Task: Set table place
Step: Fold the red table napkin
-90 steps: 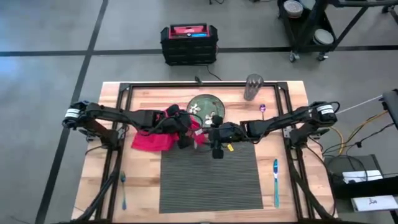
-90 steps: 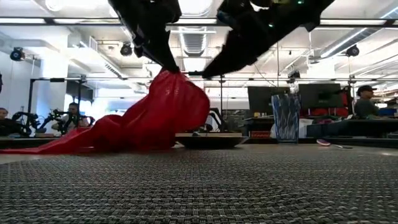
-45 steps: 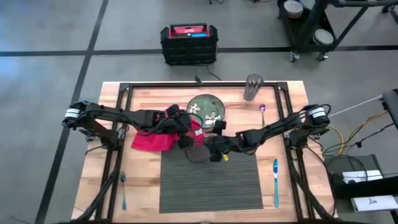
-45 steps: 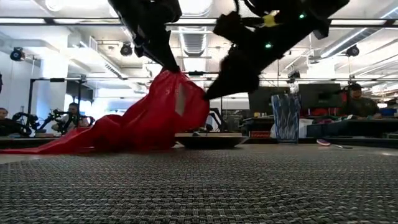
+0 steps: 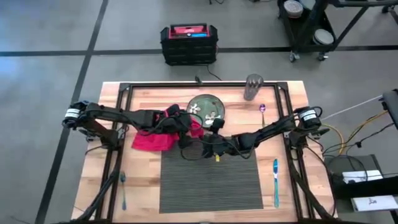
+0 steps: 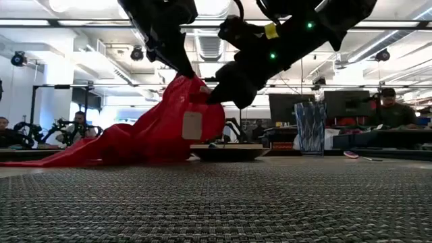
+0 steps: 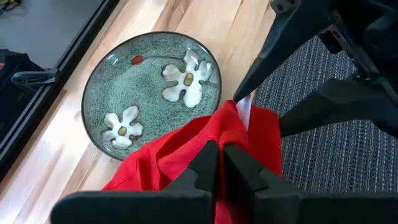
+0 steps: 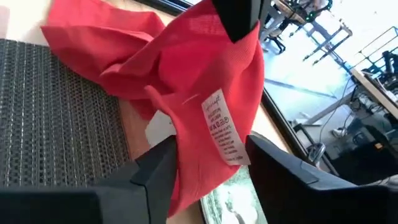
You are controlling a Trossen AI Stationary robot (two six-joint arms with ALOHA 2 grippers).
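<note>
From above, your left tool (image 5: 185,138) sat at the mat's (image 5: 211,180) far-left corner, pinching a peak of the red napkin (image 5: 155,138); the rest of the cloth trailed away from it across the bare surface (image 5: 140,174). Your right tool (image 5: 200,149) reached in from the other side and ended just beside the left one, over the mat's far edge. The plate (image 5: 206,106) lay just beyond both tools. A glass cup (image 5: 253,87) and a small spoon (image 5: 262,109) stood farther off toward the right arm's base; a blue utensil (image 5: 275,180) lay beside the mat, and a fork (image 5: 123,190) lay on the opposite side.

At mat level, your left tool (image 6: 190,73) held the napkin (image 6: 158,131) up in a peak, and its white tag (image 6: 192,125) hung below. Your right tool (image 6: 214,93) met the cloth at that peak. People (image 6: 393,111) sat in the room behind.

Through the left wrist, your fingers (image 7: 211,163) were pressed together on the napkin (image 7: 186,149), with the plate (image 7: 134,93) just ahead and the mat (image 7: 323,149) beside it.

Through the right wrist, your fingers (image 8: 155,168) stood spread either side of the hanging napkin (image 8: 199,81), with the tag (image 8: 224,127) between them and the mat (image 8: 56,118) off to the left.
</note>
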